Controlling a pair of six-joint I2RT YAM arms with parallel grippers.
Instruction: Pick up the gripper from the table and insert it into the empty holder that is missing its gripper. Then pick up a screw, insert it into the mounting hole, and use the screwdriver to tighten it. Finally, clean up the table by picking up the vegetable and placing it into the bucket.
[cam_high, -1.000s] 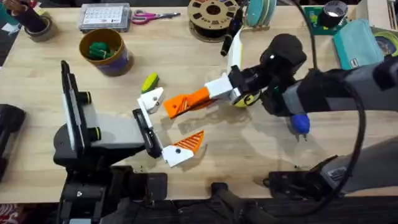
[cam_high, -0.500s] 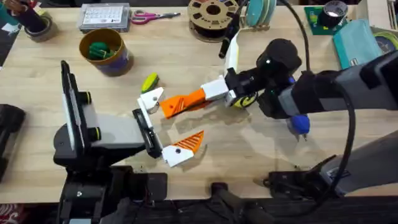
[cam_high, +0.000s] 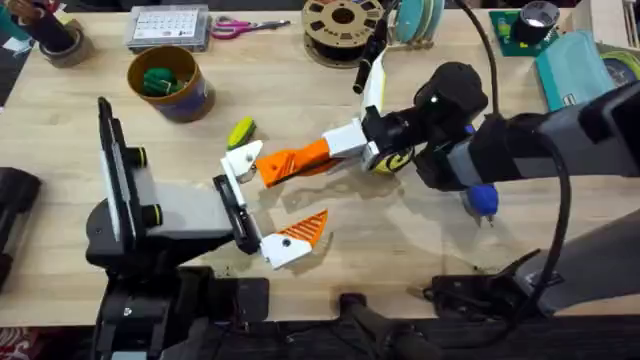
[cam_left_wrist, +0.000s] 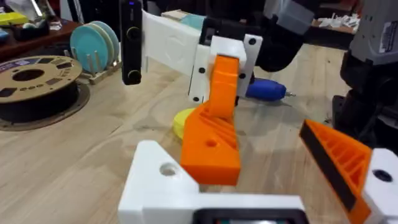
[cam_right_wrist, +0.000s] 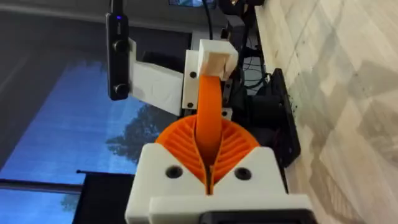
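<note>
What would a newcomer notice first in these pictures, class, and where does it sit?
Mid-table, the right tool is shut on the orange gripper, bringing it up to the bare white holder on the left tool. Just beyond lies the vegetable, with the bucket farther toward the far left.

Orange ribbed gripper (cam_high: 292, 163) tip at, maybe touching, white holder (cam_high: 243, 160).

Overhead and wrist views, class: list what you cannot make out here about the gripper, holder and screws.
1. Whether the gripper is seated in the holder: overhead too small; in the left wrist view the gripper covers the joint.
2. Screws: none can be made out.
3. Screwdriver: overhead, partly hidden under the right arm.
</note>
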